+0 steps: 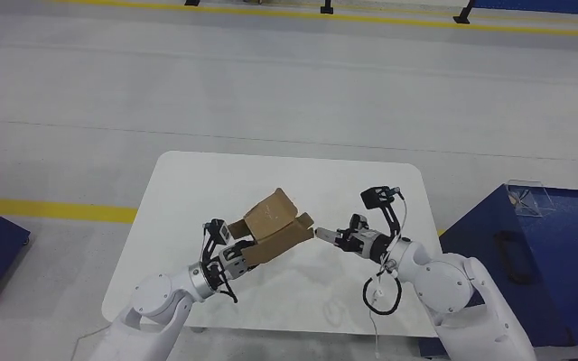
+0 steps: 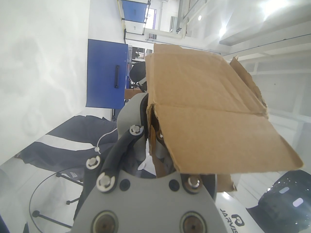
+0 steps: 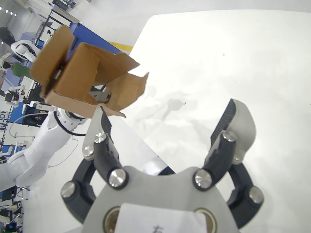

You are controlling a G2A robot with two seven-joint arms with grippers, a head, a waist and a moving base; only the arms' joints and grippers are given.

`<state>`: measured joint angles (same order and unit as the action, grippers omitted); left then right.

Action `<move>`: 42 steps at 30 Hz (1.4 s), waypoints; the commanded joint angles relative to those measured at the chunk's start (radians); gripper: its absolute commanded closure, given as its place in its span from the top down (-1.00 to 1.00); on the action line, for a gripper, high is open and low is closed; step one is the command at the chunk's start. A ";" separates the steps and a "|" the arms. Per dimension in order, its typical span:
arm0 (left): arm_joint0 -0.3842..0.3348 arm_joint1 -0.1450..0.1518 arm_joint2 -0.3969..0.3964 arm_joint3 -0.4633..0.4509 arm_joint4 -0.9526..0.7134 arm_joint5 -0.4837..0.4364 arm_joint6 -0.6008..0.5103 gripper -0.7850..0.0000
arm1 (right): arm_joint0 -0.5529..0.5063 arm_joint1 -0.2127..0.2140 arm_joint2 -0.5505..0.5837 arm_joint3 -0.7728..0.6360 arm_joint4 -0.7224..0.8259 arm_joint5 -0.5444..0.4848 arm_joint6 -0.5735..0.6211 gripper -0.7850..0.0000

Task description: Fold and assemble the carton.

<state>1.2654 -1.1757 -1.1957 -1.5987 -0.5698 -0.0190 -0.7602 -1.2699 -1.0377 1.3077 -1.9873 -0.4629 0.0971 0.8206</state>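
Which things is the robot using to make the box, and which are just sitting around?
For the job:
- carton, held up by the left gripper
- right gripper, open, close beside it
- white table underneath

Just around:
- blue cabinet next to the table
- clear stand on top of it
- yellow line on the floor

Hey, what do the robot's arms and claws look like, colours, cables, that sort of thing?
The left arm and right arm are smooth, rounded white shells. The right claw has a grey metal plate with silver bolts, black links and silver fingers with black ribbed pads. A black cable loops at its wrist.
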 commanded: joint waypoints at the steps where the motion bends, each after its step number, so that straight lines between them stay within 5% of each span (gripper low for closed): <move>1: -0.004 0.000 0.007 -0.002 0.004 0.009 -0.018 -1.00 | 0.019 -0.004 -0.030 0.013 -0.011 0.007 -0.001 1.00; 16: -0.008 0.001 0.012 0.008 -0.014 0.043 -0.053 -1.00 | 0.100 -0.025 -0.126 0.048 -0.093 0.088 -0.067 1.00; 26: -0.001 0.002 0.018 0.008 -0.015 0.036 -0.081 -1.00 | 0.149 -0.043 -0.231 0.062 -0.442 0.257 -0.180 1.00; 42: -0.002 0.003 0.022 0.011 -0.017 0.047 -0.083 -1.00 | 0.159 -0.075 -0.333 0.046 -0.495 0.201 -0.151 1.00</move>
<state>1.2644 -1.1727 -1.1743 -1.5881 -0.5866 0.0276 -0.8425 -1.1115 -1.1105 0.9808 -1.9409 -0.9538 0.2971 0.6708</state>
